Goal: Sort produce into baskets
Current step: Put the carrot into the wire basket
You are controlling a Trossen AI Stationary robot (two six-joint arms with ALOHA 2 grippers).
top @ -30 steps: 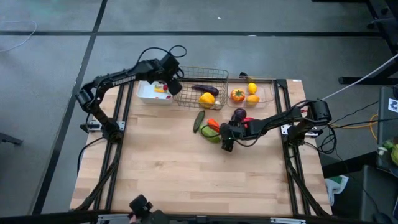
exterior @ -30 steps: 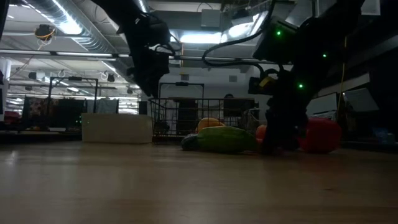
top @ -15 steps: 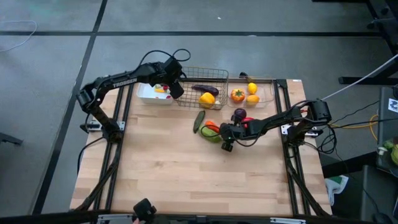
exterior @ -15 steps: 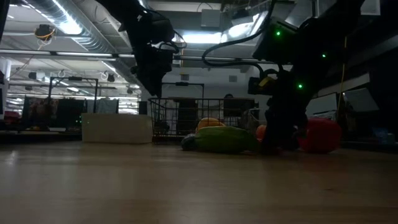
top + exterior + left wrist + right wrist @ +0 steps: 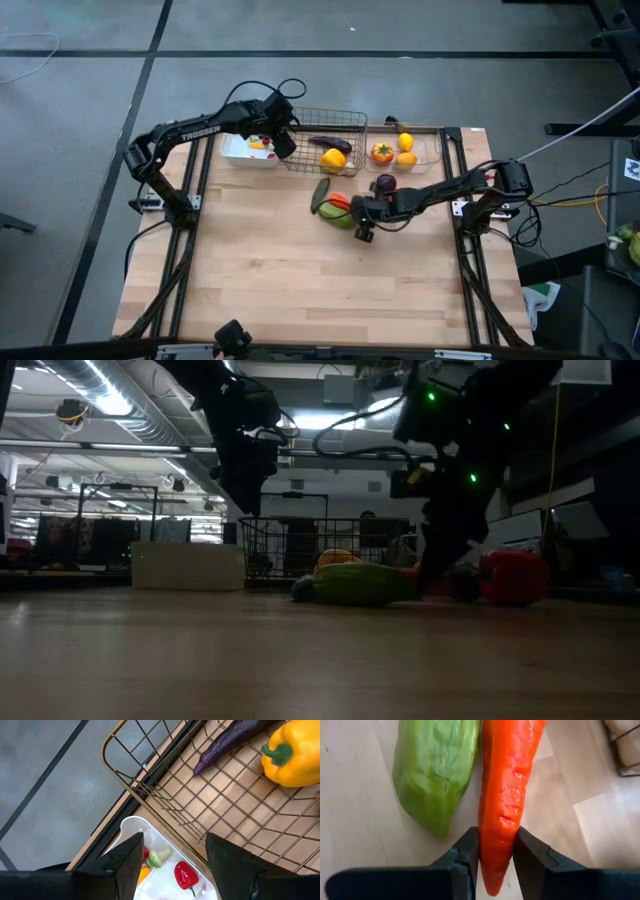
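Carrot [image 5: 502, 800] lies on the table [image 5: 300, 270] just beside a green vegetable [image 5: 435, 775], clamped between the right gripper's [image 5: 495, 851] fingers. Left gripper [image 5: 172, 857] hovers with fingers apart above the white tray [image 5: 165, 882] beside the wire basket [image 5: 235, 815].

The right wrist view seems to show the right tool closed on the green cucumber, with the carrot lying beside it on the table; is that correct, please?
Not quite. In the right wrist view the right tool is closed on the carrot, and the green cucumber lies beside it on the table.
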